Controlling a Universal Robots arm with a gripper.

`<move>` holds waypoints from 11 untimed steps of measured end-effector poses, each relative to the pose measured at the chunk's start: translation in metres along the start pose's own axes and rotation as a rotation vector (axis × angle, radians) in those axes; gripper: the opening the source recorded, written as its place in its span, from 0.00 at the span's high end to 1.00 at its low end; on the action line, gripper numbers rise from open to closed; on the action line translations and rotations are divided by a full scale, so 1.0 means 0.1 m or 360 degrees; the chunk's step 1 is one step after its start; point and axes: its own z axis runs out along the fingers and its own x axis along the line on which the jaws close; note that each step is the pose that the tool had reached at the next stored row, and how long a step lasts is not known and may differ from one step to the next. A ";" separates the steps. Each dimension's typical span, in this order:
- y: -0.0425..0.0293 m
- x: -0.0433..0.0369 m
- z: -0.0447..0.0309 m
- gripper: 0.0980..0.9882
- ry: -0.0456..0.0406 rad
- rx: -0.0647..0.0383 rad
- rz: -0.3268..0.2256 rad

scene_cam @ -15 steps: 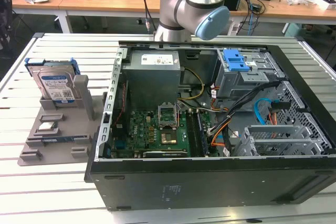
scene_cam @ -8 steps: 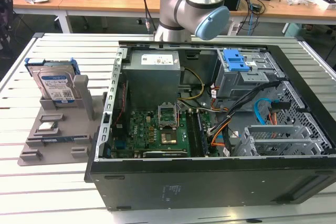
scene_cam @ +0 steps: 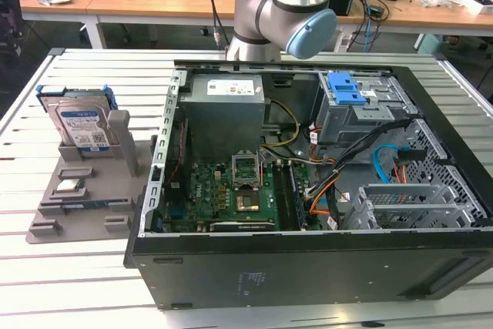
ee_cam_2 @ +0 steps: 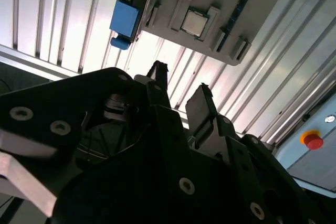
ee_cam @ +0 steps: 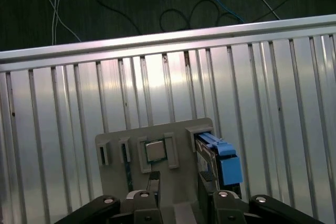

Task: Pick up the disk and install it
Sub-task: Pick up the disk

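The disk stands upright in a grey holder near the table edge at the exterior view's left. The jaws are wide open and empty. The disk is off to one side of them, not between them.

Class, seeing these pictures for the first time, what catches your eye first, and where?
The open computer case dominates the exterior view, with the arm rising behind it. At the exterior view's left, the blue-framed disk stands upright in a grey holder. In the first wrist view the gripper hangs above that holder, fingers open and empty.
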 end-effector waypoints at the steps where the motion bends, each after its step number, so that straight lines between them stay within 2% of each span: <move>1: 0.000 0.000 0.000 0.64 0.0000 0.0000 0.0000; 6: -0.005 -0.034 0.001 0.64 0.0000 0.0000 0.0000; 11: -0.015 -0.114 0.003 0.64 0.0000 0.0000 0.0000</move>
